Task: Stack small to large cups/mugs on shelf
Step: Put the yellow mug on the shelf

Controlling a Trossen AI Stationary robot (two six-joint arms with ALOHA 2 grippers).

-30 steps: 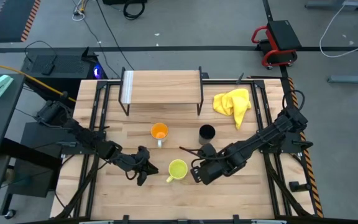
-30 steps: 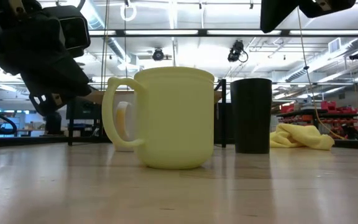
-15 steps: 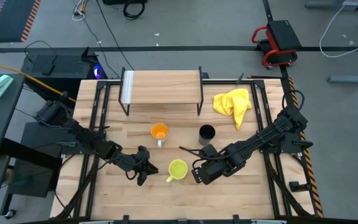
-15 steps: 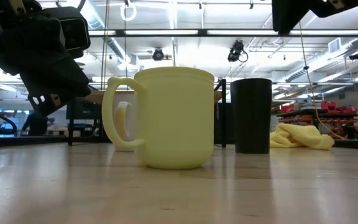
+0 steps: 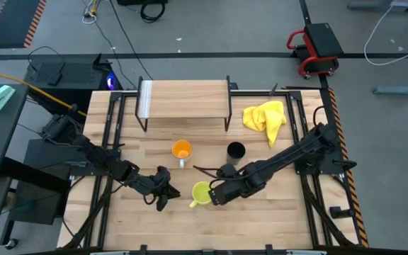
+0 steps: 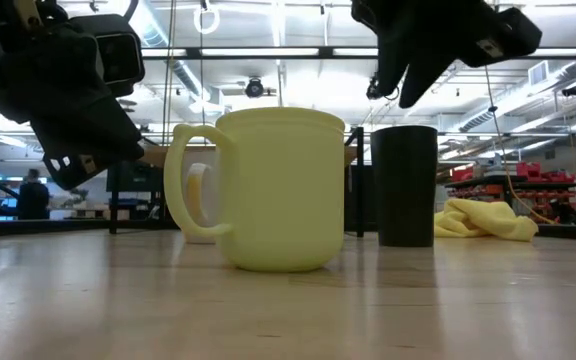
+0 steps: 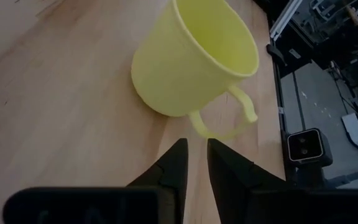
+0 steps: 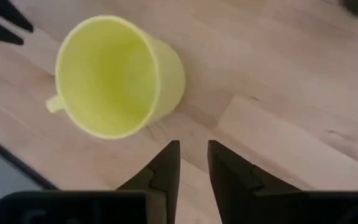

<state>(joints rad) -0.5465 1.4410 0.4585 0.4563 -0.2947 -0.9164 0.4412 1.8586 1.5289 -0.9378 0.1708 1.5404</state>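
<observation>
Mug: yellow mug (image 5: 202,191) upright on the surface (image 5: 275,212), near its front edge.
Right hand (image 5: 213,195): beside the mug, fingers narrowly apart, empty.
Left hand (image 5: 163,185): close by, narrow gap, empty.

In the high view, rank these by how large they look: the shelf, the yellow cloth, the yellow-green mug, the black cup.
1. Shelf, clearly largest.
2. Yellow cloth.
3. Yellow-green mug and black cup: their openings look much alike from above, so I won't rank them. The black cup's height doesn't show in this view.
</observation>
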